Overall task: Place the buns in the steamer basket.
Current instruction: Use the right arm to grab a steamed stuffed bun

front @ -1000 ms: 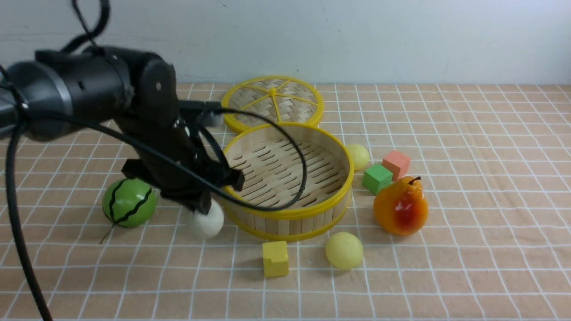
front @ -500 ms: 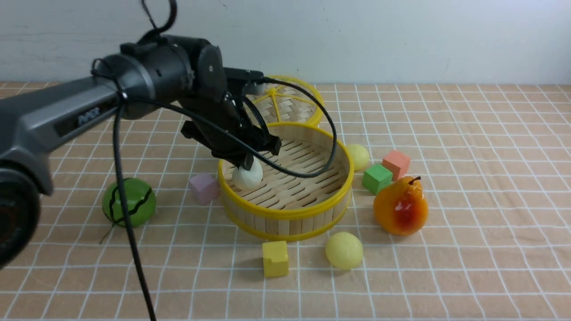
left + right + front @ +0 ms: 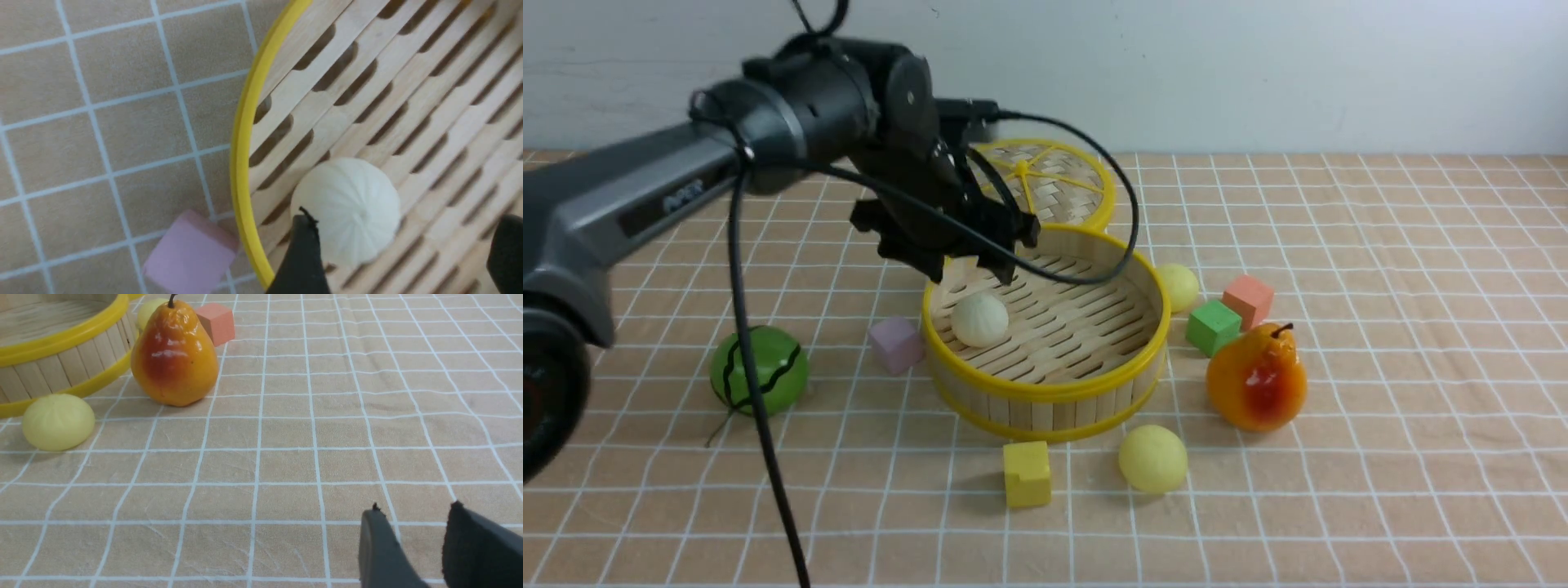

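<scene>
The off-white bun (image 3: 980,319) sits on the steamer basket (image 3: 1045,390) floor, near its left wall. The near yellow bun (image 3: 1152,458) and far yellow bun (image 3: 1178,287) lie outside. Our left gripper (image 3: 970,269) hovers above with its jaws spread, seemingly clear of the bun. We should rise straight up and avoid the rim. Our right gripper (image 3: 412,543) is parted and empty.

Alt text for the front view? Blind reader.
The left gripper hangs open over the steamer basket, where one off-white bun lies on the slatted floor by the left wall. Two pale yellow buns lie outside on the checked tablecloth, one in front of the basket, one beside its right wall. A pear, a green melon and the lid sit around it.
</scene>
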`<state>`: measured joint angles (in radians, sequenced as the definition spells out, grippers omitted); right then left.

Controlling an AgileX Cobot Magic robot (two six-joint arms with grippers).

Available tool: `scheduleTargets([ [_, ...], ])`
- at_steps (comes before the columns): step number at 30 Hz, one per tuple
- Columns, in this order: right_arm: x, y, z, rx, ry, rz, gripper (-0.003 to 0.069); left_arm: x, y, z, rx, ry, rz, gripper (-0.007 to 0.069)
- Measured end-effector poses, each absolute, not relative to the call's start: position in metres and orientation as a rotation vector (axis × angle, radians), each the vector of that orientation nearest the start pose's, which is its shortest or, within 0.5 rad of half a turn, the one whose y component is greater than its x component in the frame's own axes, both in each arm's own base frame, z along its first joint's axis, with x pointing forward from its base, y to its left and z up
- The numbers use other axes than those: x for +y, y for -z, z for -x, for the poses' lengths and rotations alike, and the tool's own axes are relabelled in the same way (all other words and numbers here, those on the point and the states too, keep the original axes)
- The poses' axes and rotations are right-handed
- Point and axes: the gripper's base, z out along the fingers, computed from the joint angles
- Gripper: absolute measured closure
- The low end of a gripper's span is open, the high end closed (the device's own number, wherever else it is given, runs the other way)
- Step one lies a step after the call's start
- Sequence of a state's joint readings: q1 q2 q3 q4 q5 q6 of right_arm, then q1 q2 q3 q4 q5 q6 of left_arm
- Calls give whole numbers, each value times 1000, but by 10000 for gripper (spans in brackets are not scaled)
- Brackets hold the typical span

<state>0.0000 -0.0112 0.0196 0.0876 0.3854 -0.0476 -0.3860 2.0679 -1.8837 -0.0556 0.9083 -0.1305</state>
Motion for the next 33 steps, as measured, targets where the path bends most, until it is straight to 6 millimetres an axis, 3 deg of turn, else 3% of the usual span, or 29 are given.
scheduleTargets([
  [2, 3, -173, -52, 1876, -54, -9, 419, -171, -324, -409, 2532, 287, -286, 114],
  [3, 3, -173, -52, 1876, -54, -9, 419, -167, -343, -398, 2511, 307, -273, 172],
  [6, 3, -173, -52, 1876, -54, -9, 419, -160, -374, -375, 2459, 361, -244, 310],
  [7, 3, -173, -52, 1876, -54, -9, 419, -154, -391, -354, 2424, 404, -236, 440],
  [8, 3, -173, -52, 1876, -54, -9, 419, -149, -398, -340, 2406, 424, -240, 522],
  [9, 3, -173, -52, 1876, -54, -9, 419, -147, -399, -334, 2402, 427, -241, 538],
  [10, 3, -173, -52, 1875, -54, -9, 419, -142, -403, -317, 2381, 450, -254, 615],
  [11, 3, -173, -52, 1873, -55, -10, 419, -139, -403, -309, 2371, 459, -260, 634],
  [12, 4, -174, -53, 1855, -94, -43, 419, -130, -404, -283, 2334, 482, -274, 638],
  [14, 6, -176, -54, 1813, -202, -143, 419, -121, -391, -258, 2313, 500, -289, 638],
  [15, 6, -177, -54, 1799, -215, -155, 419, -120, -390, -255, 2309, 498, -296, 638],
  [17, 7, -185, -56, 1694, -420, -347, 419, -107, -369, -220, 2264, 519, -302, 638],
  [18, 7, -186, -56, 1684, -437, -363, 419, -105, -369, -215, 2249, 522, -302, 638],
  [21, 7, -194, -56, 1551, -661, -578, 419, -89, -330, -172, 2208, 560, -284, 638],
  [23, 8, -197, -56, 1541, -715, -611, 421, -81, -311, -152, 2185, 570, -280, 638],
  [24, 10, -200, -55, 1555, -729, -600, 426, -77, -299, -142, 2170, 578, -265, 638],
  [26, 13, -208, -53, 1590, -744, -565, 441, -73, -292, -133, 2134, 582, -259, 638],
  [27, 19, -223, -54, 1691, -732, -485, 477, -67, -281, -123, 2077, 592, -223, 638],
  [31, 28, -253, -64, 1953, -658, -303, 554, -60, -275, -114, 1987, 594, -176, 638],
  [32, 32, -270, -76, 2105, -611, -193, 594, -58, -276, -113, 1945, 590, -152, 638],
  [33, 32, -268, -79, 2124, -602, -188, 599, -58, -276, -113, 1938, 588, -149, 638],
])
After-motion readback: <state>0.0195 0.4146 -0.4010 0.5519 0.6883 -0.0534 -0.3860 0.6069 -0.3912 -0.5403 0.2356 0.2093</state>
